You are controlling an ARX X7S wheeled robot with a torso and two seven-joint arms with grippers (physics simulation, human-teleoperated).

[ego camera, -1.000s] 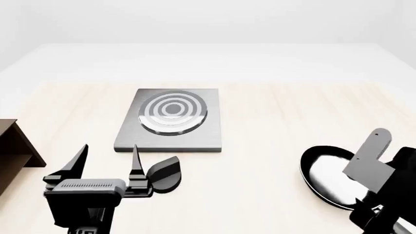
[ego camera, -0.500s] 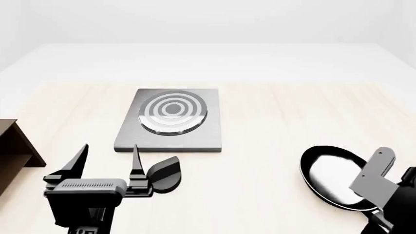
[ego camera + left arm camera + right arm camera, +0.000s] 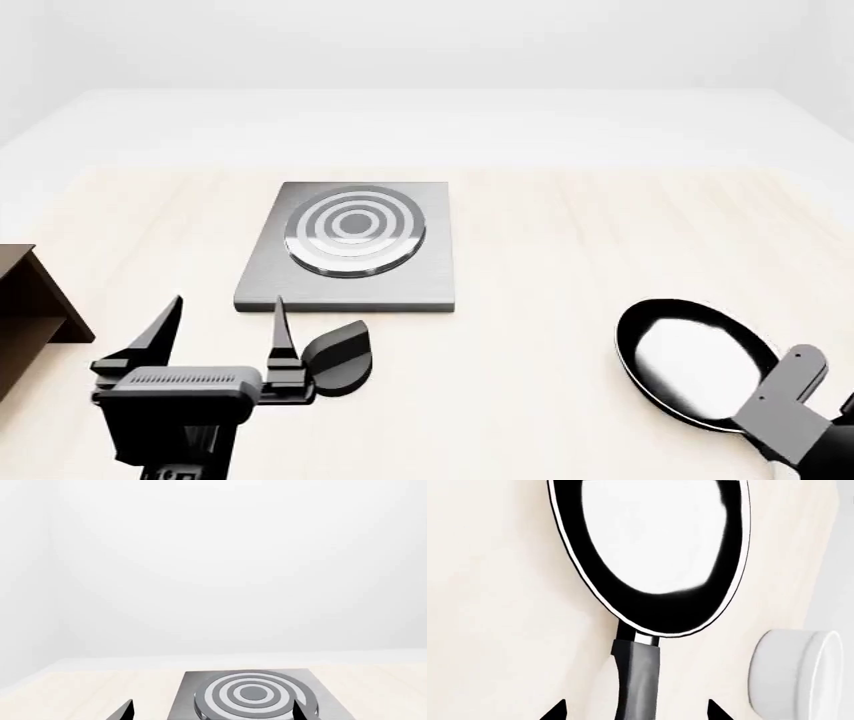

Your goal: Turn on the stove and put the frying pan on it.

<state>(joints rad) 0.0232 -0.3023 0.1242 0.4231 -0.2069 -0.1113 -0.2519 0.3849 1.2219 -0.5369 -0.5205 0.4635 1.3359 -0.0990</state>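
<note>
The stove (image 3: 350,245), a grey plate with a ringed burner, lies at the table's middle left. Its black knob (image 3: 336,355) lies in front of it. My left gripper (image 3: 223,315) is open and empty, just left of the knob. In the left wrist view the open gripper (image 3: 213,712) faces the stove (image 3: 253,695). The frying pan (image 3: 691,362) lies at the right. In the right wrist view my right gripper (image 3: 635,711) is open, one fingertip on each side of the pan's handle (image 3: 639,677) without closing on it. The pan's glossy bowl (image 3: 654,555) lies beyond.
A brown wooden shelf (image 3: 27,305) stands at the table's left edge. A white bowl (image 3: 792,677) sits beside the pan's handle on the right. My right arm's grey link (image 3: 787,400) fills the lower right corner of the head view.
My right arm has drawn down and back towards the lower right corner, uncovering more of the pan. The left arm, stove, knob and pan have not moved.
</note>
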